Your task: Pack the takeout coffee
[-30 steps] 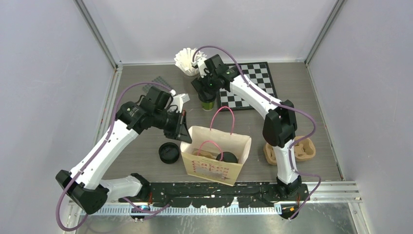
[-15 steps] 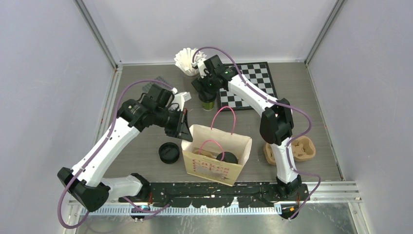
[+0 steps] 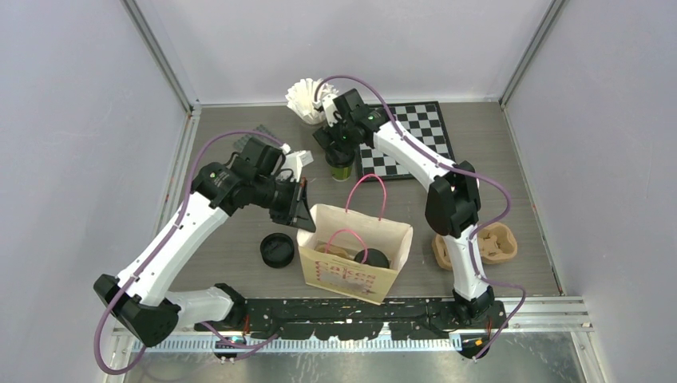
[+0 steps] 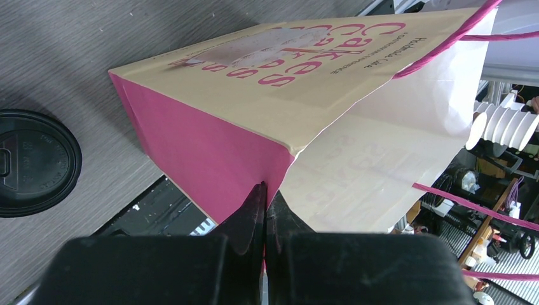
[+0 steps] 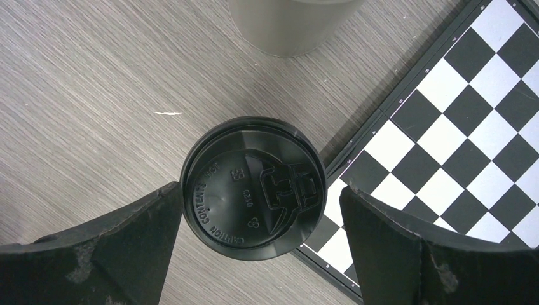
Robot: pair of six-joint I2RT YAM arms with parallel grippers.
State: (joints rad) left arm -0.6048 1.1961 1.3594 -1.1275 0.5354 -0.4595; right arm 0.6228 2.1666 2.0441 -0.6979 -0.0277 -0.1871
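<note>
near the arm bases the left tool (image 4: 265, 198) is pinched tight on the top corner of the paper bag (image 3: 351, 267) on the tabletop (image 3: 479, 136), and farther back the right tool (image 5: 257, 213) hangs wide around the lidded takeout coffee (image 5: 253, 185) just beside the chessboard (image 3: 419, 132).

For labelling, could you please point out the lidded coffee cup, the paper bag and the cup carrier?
lidded coffee cup (image 5: 254, 187), right wrist view, centre of its black lid.
paper bag (image 3: 350, 275), top view, printed front wall.
cup carrier (image 3: 501, 243), top view, its right half.
</note>
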